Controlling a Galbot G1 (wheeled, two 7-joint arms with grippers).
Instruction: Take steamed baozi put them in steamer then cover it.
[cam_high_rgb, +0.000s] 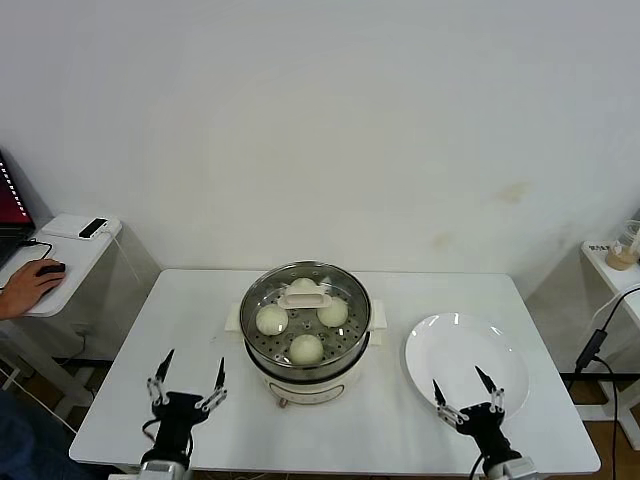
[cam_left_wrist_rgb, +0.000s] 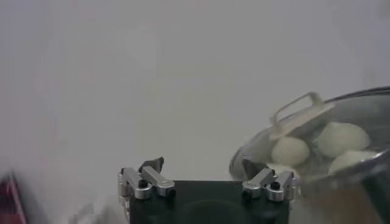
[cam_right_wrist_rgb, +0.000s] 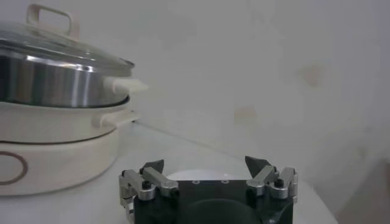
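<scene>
The steel steamer on its cream base stands at the table's centre, and also shows in the right wrist view. The clear glass cover with a cream handle rests on it. Through the glass I see three baozi plainly, and a fourth partly hidden under the handle. In the left wrist view the baozi show under the cover. My left gripper stands open near the table's front left, empty. My right gripper stands open at the front right, over the near edge of the plate, empty.
An empty white plate lies right of the steamer. A side table at the far left holds a person's hand on a mouse. A cable hangs by the table's right edge.
</scene>
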